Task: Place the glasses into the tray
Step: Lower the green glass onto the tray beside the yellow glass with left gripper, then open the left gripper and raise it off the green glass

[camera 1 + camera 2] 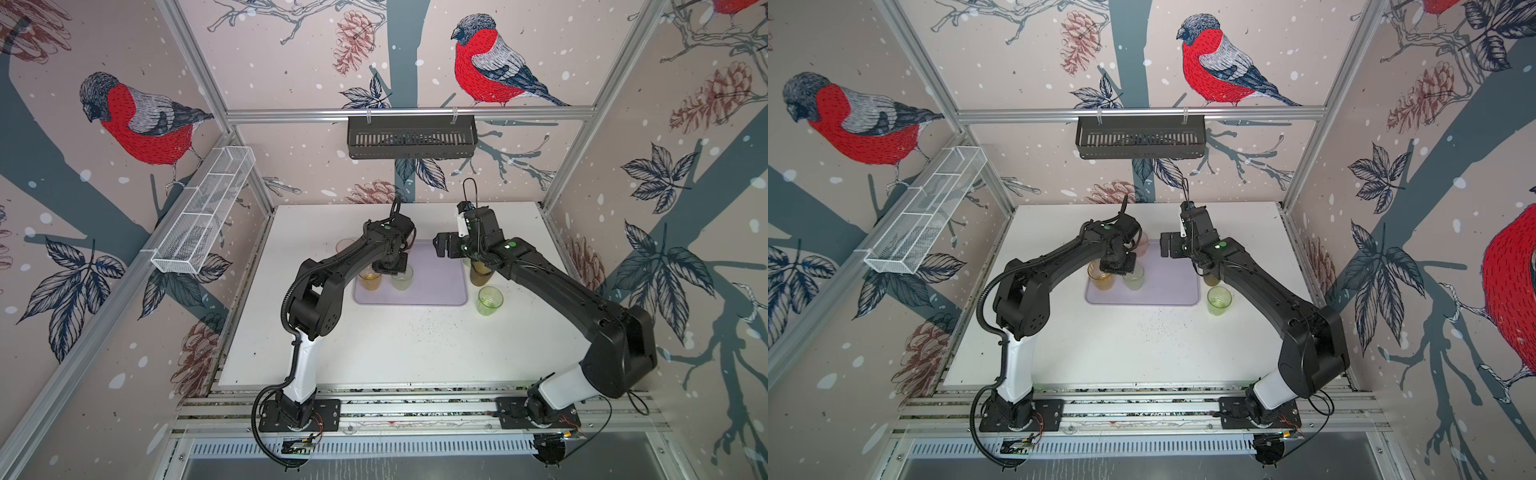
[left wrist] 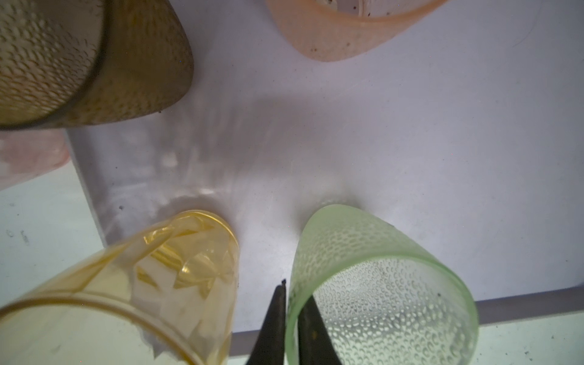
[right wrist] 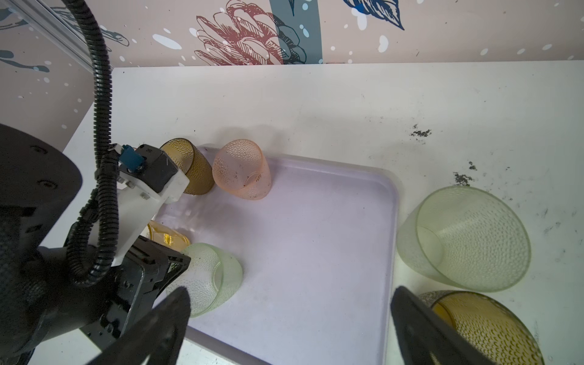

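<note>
Here, the flat pale lilac tray [image 1: 432, 286] lies mid-table on the white tabletop [image 1: 395, 345]. On it stand four tumblers: clear yellow faceted tumbler [image 2: 177, 268], pale frosted green dimpled tumbler [image 2: 379, 284], brown dimpled tumbler [image 3: 192, 167], pink dimpled tumbler [image 3: 243, 170]. Left gripper [image 2: 292, 316] pinches the pale green one's rim, one finger inside, one outside. Right gripper [image 3: 290, 328] hangs over the tray's right edge, jaws wide, empty. Beside the tray stand a bright green clear tumbler [image 1: 489, 300], a tall frosted green tumbler [image 3: 467, 240] and an amber dimpled tumbler [image 3: 486, 328].
</note>
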Action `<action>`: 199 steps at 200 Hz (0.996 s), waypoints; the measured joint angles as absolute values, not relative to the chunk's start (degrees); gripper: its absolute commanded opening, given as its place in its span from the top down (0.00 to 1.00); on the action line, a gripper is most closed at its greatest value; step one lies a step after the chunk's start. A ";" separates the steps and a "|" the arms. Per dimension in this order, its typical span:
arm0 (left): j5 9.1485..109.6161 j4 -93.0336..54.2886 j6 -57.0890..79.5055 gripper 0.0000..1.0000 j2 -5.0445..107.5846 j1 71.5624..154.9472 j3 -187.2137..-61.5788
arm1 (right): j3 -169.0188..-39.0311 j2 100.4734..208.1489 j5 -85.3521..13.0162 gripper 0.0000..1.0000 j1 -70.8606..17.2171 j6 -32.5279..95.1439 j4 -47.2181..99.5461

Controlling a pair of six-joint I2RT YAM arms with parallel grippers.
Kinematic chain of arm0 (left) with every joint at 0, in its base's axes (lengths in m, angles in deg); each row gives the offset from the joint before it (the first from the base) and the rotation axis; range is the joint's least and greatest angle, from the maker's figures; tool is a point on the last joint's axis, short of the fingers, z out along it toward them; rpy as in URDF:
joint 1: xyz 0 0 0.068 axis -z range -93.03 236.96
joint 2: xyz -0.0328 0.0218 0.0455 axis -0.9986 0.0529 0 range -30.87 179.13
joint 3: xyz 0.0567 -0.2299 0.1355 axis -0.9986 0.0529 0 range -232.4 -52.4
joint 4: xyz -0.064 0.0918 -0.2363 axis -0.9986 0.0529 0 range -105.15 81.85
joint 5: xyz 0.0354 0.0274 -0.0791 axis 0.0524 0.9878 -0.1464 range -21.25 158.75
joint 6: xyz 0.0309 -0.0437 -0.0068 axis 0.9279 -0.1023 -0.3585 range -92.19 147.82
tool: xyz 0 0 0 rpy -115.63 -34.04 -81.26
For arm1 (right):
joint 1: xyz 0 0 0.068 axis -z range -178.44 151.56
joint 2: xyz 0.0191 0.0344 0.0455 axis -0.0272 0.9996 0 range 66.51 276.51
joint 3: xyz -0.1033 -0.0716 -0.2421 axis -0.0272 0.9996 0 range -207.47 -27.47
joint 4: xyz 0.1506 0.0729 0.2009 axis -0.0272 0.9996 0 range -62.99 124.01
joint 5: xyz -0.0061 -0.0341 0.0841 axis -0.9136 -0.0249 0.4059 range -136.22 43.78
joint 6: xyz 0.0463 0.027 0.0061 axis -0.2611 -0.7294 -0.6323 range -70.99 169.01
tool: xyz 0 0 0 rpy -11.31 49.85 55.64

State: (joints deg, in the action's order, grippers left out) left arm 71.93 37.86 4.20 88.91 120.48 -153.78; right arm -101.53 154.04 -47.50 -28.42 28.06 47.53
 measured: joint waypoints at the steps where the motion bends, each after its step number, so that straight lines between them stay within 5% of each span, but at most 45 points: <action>1: 71.93 37.86 4.20 0.84 88.91 120.48 -153.78 | -101.53 154.04 -47.50 0.00 -28.42 28.06 47.53; 199: 73.44 42.36 4.18 0.77 88.21 120.48 -164.27 | -99.96 150.91 -48.15 0.00 -28.42 27.97 47.11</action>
